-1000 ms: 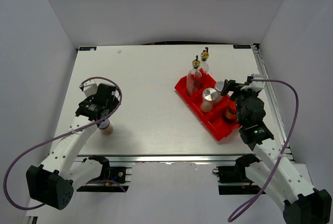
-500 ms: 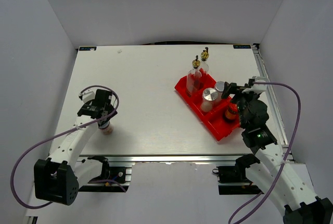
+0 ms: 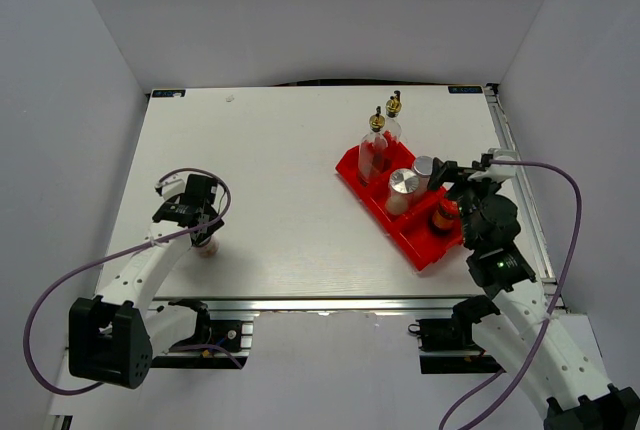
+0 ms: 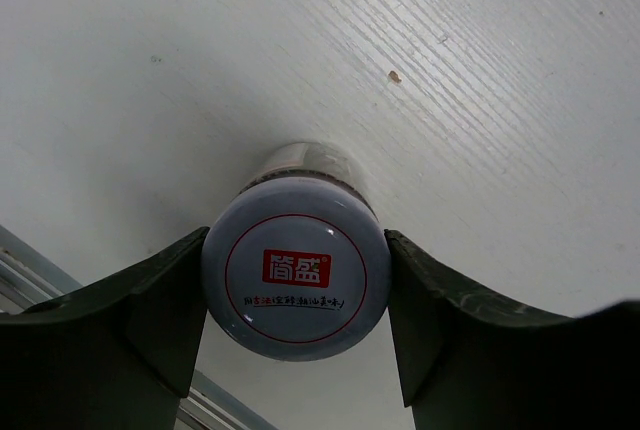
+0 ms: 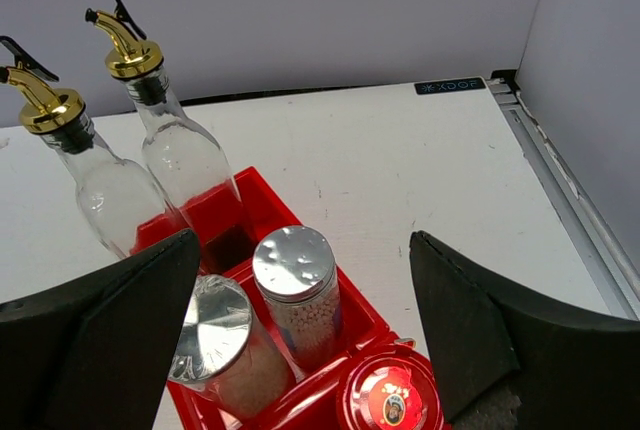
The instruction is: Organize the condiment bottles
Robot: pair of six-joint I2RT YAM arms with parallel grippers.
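Left pincer [image 4: 296, 290] clamped on the lid of a shaker [image 4: 297, 268], which stands upright on the bench [image 3: 290, 180] near its front-left edge. Right pincer [image 5: 305, 330] spread wide and empty over the red divided bin [image 5: 258, 202], which holds two silver-lidded shakers [image 5: 296, 262] and a red-lidded jar [image 5: 390, 400]. Two glass bottles [image 5: 180, 160] stand at its far end.

We see five bottles [image 3: 404, 190] in the bin [image 3: 412, 247] at right, one shaker [image 3: 206, 247] on the tabletop [image 3: 290, 170] lower left.
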